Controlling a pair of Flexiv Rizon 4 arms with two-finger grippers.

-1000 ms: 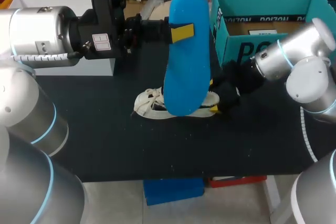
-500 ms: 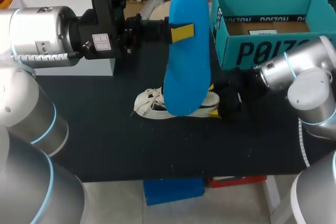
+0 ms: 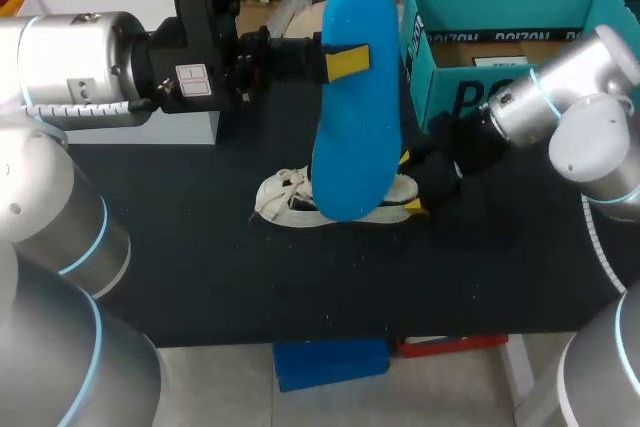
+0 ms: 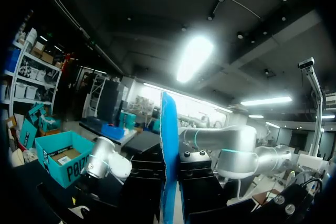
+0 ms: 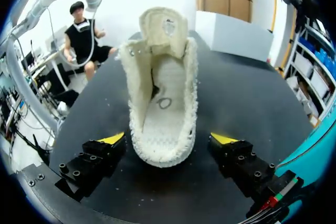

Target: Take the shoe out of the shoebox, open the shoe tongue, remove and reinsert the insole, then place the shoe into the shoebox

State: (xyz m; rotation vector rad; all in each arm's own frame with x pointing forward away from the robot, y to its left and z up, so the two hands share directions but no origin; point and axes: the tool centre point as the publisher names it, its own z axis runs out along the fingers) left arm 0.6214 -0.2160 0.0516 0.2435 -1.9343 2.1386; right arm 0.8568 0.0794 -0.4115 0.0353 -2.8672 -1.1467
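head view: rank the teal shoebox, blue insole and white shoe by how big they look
1. teal shoebox, largest
2. blue insole, held up nearer the camera, so it may look bigger than it is
3. white shoe, smallest, mostly hidden behind the insole

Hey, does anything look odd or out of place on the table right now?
Only the insole: it is out of the shoe, held upright above it by the left fingers. The shoe lies on the table with its tongue pulled up, its heel between the open right fingers. Nothing looks damaged.
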